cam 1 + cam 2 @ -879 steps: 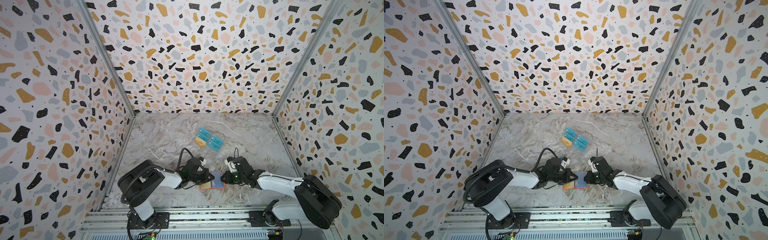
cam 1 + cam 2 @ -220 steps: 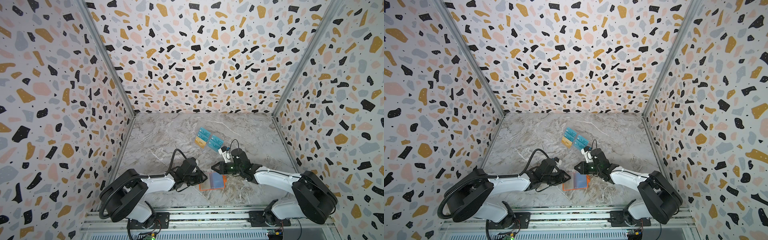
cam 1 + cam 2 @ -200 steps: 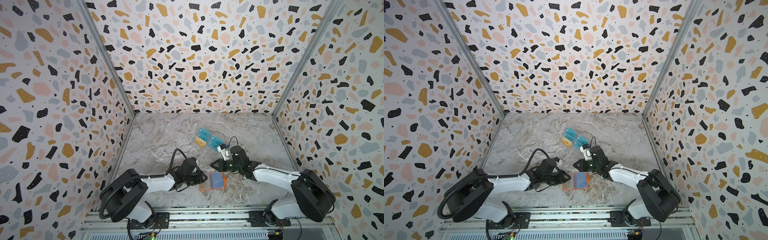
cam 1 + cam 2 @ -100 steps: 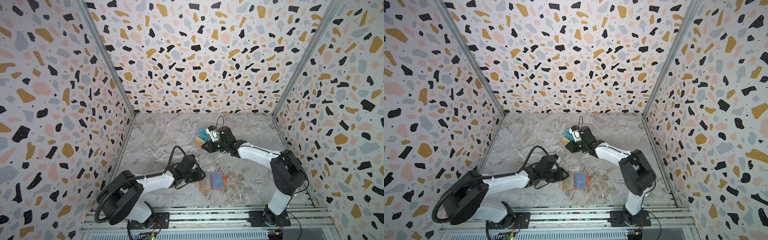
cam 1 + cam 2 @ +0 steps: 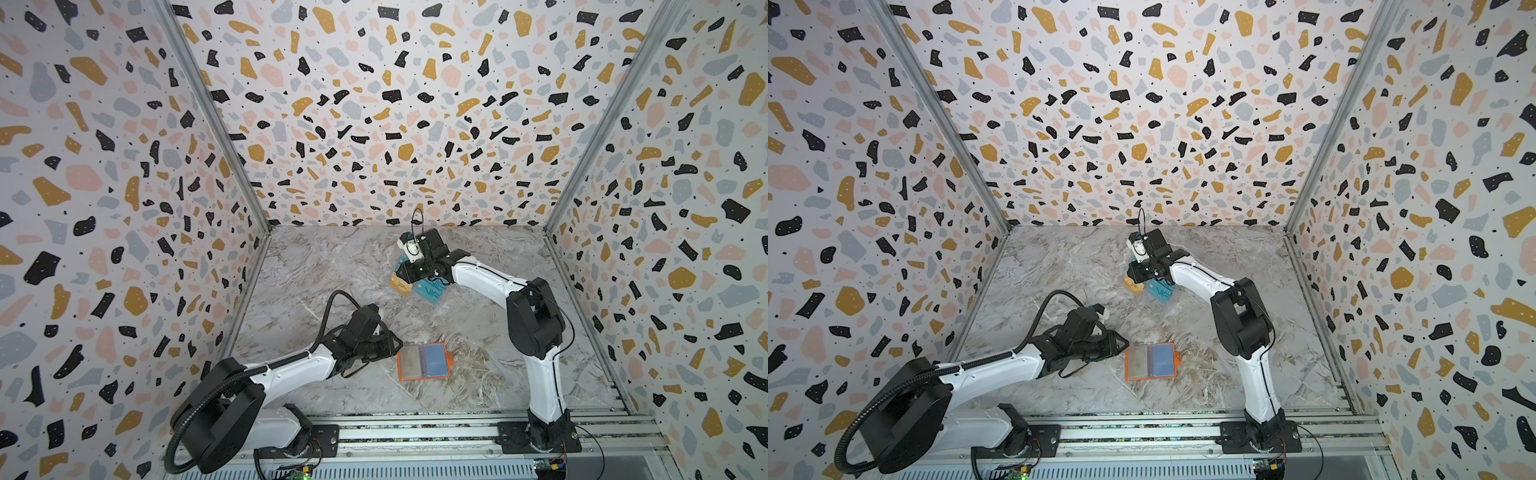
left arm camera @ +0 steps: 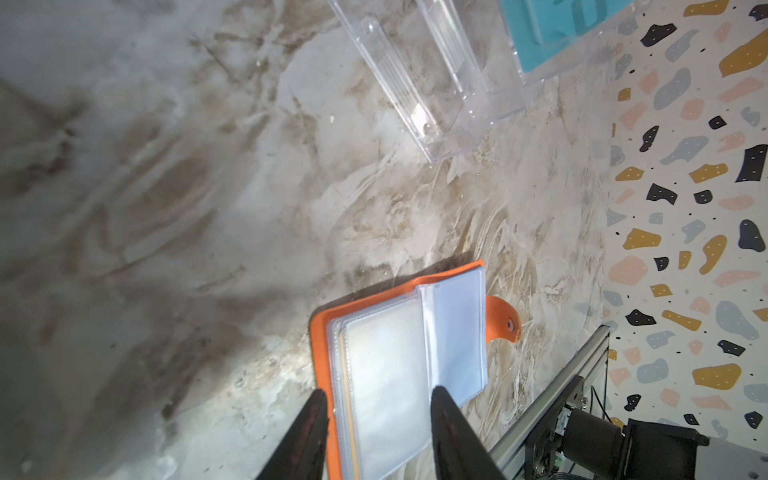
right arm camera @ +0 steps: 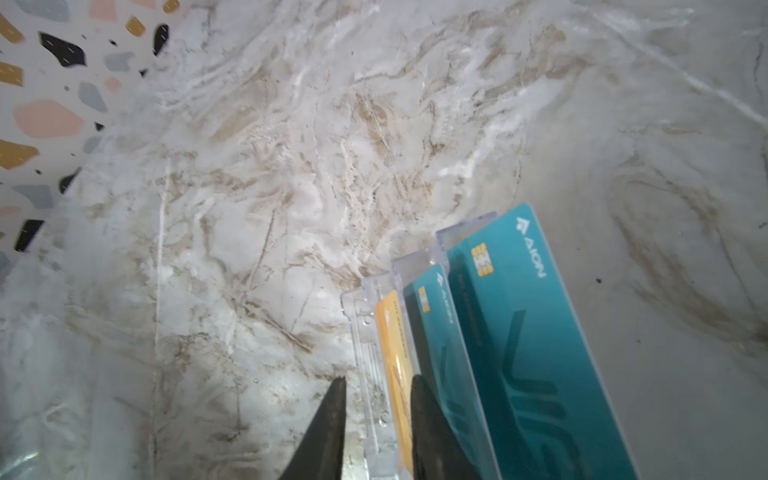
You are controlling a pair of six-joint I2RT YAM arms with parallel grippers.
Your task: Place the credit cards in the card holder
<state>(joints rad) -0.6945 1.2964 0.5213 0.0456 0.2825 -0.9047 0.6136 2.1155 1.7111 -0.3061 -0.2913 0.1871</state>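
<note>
Right wrist view: right jaws stand slightly apart astride the gold credit card (image 7: 395,353) and the front lip of the clear acrylic stand (image 7: 365,328), two teal VIP cards (image 7: 519,332) slotted behind. In both top views the orange card holder (image 5: 423,360) lies open at 6 o'clock on the desk (image 5: 316,282), left jaws apart at its 9 o'clock edge.

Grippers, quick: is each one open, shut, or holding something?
Left gripper: open, empty, at the card holder.
Right gripper: open, empty, at the gold card.
</note>
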